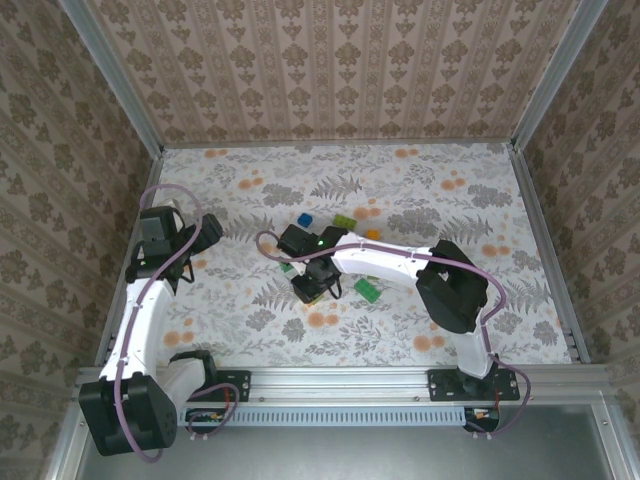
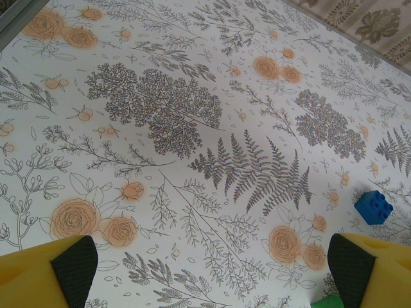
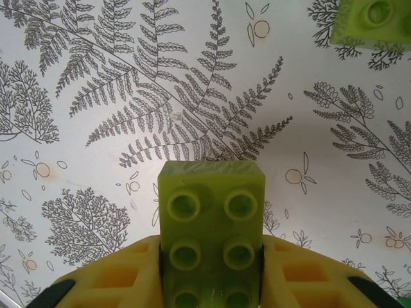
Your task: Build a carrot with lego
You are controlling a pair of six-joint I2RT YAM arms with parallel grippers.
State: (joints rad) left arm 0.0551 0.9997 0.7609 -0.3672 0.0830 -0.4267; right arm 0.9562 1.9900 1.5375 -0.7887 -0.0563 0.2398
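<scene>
My right gripper (image 3: 212, 276) is shut on a light green lego brick (image 3: 212, 212), its studs facing the wrist camera, held a little above the floral table cover. In the top view this gripper (image 1: 315, 285) sits mid-table. Around it lie loose lego: a blue brick (image 1: 305, 220), a light green one (image 1: 345, 222), an orange one (image 1: 372, 235) and a dark green one (image 1: 367, 290). Another light green brick (image 3: 372, 19) lies ahead to the right. My left gripper (image 2: 212, 269) is open with nothing between its fingers and hovers at the left (image 1: 208, 232). A blue brick (image 2: 374, 206) lies to its right.
The table cover (image 1: 450, 200) is ringed by wallpapered walls and a metal frame (image 1: 350, 378) along the near edge. The right arm's elbow (image 1: 455, 285) stands over the right half. A green edge (image 2: 327, 301) peeks in beside the left gripper's right finger.
</scene>
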